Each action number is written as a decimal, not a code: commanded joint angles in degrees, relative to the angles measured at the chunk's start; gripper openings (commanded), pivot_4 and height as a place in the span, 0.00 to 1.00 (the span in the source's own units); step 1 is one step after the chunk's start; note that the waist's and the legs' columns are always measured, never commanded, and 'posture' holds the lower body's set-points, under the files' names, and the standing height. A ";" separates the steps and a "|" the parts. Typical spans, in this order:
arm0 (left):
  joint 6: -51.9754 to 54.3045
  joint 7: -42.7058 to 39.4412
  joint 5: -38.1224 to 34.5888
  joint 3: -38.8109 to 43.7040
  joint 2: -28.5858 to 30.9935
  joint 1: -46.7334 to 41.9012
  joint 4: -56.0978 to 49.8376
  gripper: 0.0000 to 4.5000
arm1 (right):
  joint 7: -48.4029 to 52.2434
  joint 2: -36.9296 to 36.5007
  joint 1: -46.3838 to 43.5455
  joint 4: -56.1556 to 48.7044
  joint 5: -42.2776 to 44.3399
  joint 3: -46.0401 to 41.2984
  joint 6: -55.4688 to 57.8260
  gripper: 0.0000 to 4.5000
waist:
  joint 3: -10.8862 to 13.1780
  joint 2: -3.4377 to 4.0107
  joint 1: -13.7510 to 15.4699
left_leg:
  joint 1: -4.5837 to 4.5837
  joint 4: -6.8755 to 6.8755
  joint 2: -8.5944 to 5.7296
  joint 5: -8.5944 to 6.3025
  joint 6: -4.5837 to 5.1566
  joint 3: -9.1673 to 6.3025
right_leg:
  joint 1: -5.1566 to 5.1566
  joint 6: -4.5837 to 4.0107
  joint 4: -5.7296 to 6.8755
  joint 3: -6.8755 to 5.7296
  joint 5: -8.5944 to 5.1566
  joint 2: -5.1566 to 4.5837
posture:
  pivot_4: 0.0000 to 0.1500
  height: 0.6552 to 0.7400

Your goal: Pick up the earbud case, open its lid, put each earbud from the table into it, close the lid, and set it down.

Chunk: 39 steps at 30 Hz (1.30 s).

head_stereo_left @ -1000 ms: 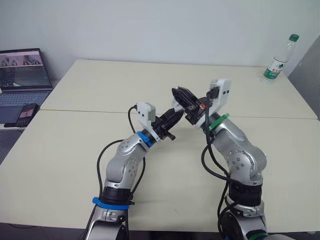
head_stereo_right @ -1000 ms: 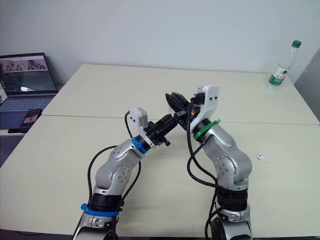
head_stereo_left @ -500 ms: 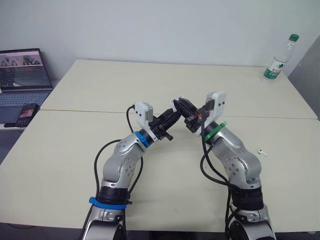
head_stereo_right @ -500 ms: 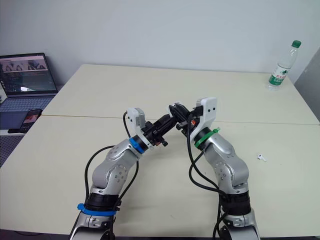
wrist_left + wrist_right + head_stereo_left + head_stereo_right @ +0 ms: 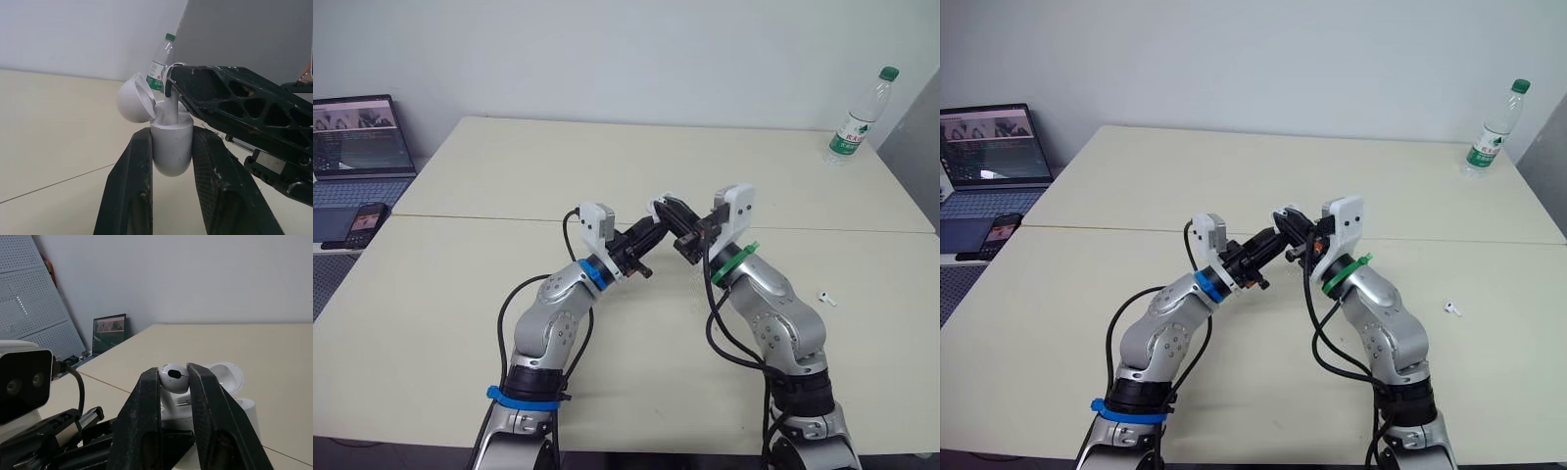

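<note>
White earbud case (image 5: 170, 147), lid (image 5: 133, 100) open, clamped in left gripper (image 5: 172, 135); right gripper (image 5: 174, 373) pinches 1 earbud (image 5: 172, 378), stem inside case.

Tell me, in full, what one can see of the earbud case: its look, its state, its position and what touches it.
The earbud case is small, white and smooth, like glossy plastic, with a rounded bottom. Its lid is open, swung back on the hinge to one side. The case stands upright in the air above the table, clamped on both sides by the left gripper. An earbud, pinched by the right gripper, has its stem entering the case's top opening.
</note>
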 commanded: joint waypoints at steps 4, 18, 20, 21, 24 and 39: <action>-0.74 -1.36 -2.29 0.56 -0.50 -0.62 -3.81 0.17 | -0.63 -0.07 0.02 0.64 -1.67 1.63 -0.11 0.10 | 0.00 0.00 0.00 | 0.00 0.00 0.00 0.00 0.00 0.00 | 0.00 0.00 0.00 0.01 0.00 0.00 | 1.00 1.00; -1.57 -1.60 -1.44 0.44 -0.43 -0.54 -3.47 0.17 | -2.48 -2.09 0.55 0.75 -3.87 2.01 1.32 0.10 | 0.00 0.00 0.00 | 0.00 0.00 0.00 0.00 0.00 0.00 | 0.00 0.00 0.00 0.01 0.00 0.00 | 1.00 1.00; -1.67 -1.48 -1.35 0.45 -0.41 -0.56 -3.43 0.17 | -2.62 -2.55 0.69 0.48 -4.56 2.47 1.77 0.10 | 0.00 0.00 0.00 | 0.00 0.00 0.00 0.00 0.00 0.00 | 0.00 0.00 0.00 0.01 0.00 0.00 | 1.00 1.00; -1.69 -1.54 -1.33 0.38 -0.38 -0.52 -3.45 0.17 | -2.64 -2.72 0.69 0.35 -4.79 2.76 1.90 0.10 | 0.00 0.00 0.00 | 0.00 0.00 0.00 0.00 0.00 0.00 | 0.00 0.00 0.00 0.01 0.00 0.00 | 1.00 1.00; -1.65 -2.37 -1.07 -0.60 0.00 0.02 -3.88 0.17 | -2.89 -2.72 0.46 0.13 -5.35 3.42 2.30 0.10 | 0.00 0.00 0.00 | 0.00 0.00 0.00 0.00 0.00 0.00 | 0.00 0.00 0.00 0.01 0.00 0.00 | 1.00 1.00; 0.13 -0.74 -3.75 2.23 -1.85 -0.53 -3.74 0.17 | -4.66 -0.36 1.30 -0.63 -3.82 2.08 3.20 0.10 | 0.00 0.00 0.02 | -0.01 0.00 0.00 0.00 0.00 0.00 | 0.00 0.00 -0.01 0.01 0.00 0.00 | 1.00 1.00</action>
